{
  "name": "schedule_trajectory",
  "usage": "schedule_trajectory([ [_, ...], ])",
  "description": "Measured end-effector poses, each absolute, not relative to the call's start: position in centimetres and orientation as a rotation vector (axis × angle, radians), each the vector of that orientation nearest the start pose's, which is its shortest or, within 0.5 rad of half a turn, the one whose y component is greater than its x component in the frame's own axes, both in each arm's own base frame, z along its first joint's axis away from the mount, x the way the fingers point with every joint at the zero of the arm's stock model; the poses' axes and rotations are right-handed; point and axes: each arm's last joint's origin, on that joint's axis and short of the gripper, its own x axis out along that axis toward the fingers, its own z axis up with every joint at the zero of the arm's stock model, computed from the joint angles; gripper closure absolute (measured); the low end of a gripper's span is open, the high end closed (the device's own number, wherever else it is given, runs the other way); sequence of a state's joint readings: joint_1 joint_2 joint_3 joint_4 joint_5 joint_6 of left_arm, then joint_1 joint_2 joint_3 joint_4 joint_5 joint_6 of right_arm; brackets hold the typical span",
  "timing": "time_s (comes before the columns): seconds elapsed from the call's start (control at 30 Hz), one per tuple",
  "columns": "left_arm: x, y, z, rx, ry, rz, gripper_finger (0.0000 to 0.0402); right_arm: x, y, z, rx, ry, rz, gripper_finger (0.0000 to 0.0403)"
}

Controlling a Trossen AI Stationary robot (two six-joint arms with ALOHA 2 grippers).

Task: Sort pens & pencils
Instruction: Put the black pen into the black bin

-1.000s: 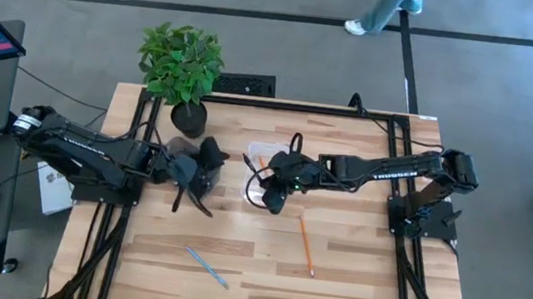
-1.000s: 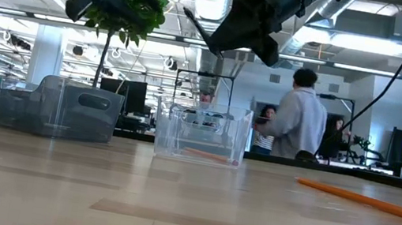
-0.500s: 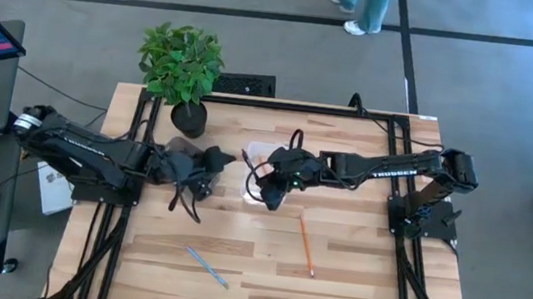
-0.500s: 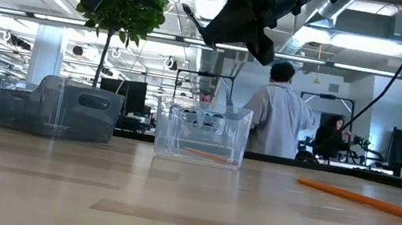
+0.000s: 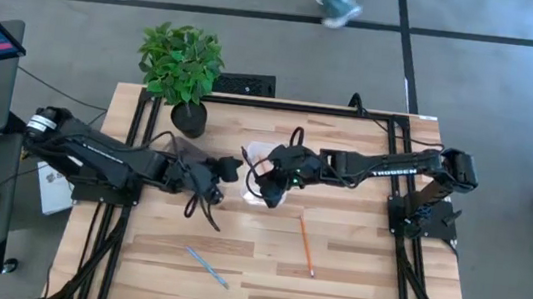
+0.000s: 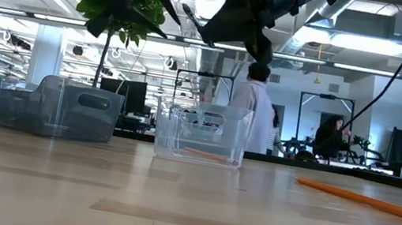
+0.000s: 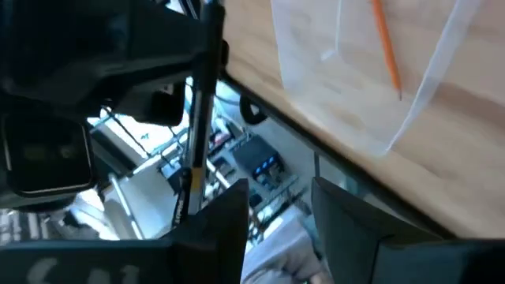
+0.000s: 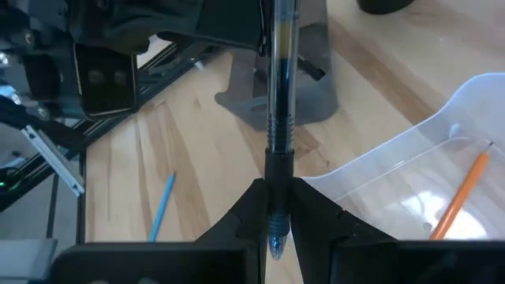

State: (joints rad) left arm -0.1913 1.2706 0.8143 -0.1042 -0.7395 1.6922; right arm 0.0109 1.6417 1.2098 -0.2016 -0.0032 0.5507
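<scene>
Gripping a pen point(image 8: 278, 118), right pincer point(image 8: 276, 207) | left pincer point(image 5: 215, 176) parted beside it; clear tray point(image 8: 410, 177) below

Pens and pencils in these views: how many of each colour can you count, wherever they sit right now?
Orange pencils: 2, one pencil on the table, one pencil in the clear tray
Light blue pencil: 1
Dark pen: 1, clamped in the right gripper
Total: 4
</scene>
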Motion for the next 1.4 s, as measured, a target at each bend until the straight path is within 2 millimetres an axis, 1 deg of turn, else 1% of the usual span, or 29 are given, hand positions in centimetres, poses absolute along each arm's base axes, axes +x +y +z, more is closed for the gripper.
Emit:
schedule_trajectory([
  [0.1, 26.5, -3.0, 25.5, 1.848, 0.878, 0.028, 0.027, 36.4, 0.4, 26.1, 0.529, 0.626, -0.163, 0.0337],
  [0.2, 26.6, -3.1, 26.0, 1.804, 0.846, 0.089, 0.0262, 36.4, 0.3, 26.1, 0.53, 0.626, -0.165, 0.0337],
  [0.3, 26.5, -3.2, 26.2, 1.805, 0.828, 0.097, 0.0241, 36.4, 0.0, 26.1, 0.532, 0.625, -0.172, 0.0337],
  [0.5, 26.4, -3.9, 26.2, 1.798, 0.804, 0.083, 0.0187, 36.4, -0.3, 26.1, 0.535, 0.618, -0.181, 0.0337],
  [0.67, 26.5, -4.3, 26.4, 1.757, 0.744, 0.081, 0.0163, 36.4, -0.5, 26.2, 0.537, 0.615, -0.184, 0.0337],
  [0.73, 26.5, -4.3, 26.3, 1.755, 0.726, 0.062, 0.0159, 36.4, -0.5, 26.2, 0.537, 0.615, -0.184, 0.0337],
  [0.93, 26.6, -4.4, 26.4, 1.867, 0.72, 0.005, 0.0158, 36.4, -0.2, 26.2, 0.552, 0.622, -0.153, 0.0337],
  [1.13, 26.6, -4.3, 26.4, 1.824, 0.707, 0.024, 0.0158, 36.6, 0.7, 26.4, 0.554, 0.607, -0.103, 0.0337],
  [1.27, 26.6, -4.3, 26.4, 1.828, 0.708, 0.022, 0.0158, 36.6, 1.2, 26.5, 0.551, 0.604, -0.087, 0.0337],
  [1.4, 26.6, -4.2, 26.5, 1.829, 0.724, 0.037, 0.0171, 36.6, 1.4, 26.5, 0.55, 0.602, -0.082, 0.0337],
])
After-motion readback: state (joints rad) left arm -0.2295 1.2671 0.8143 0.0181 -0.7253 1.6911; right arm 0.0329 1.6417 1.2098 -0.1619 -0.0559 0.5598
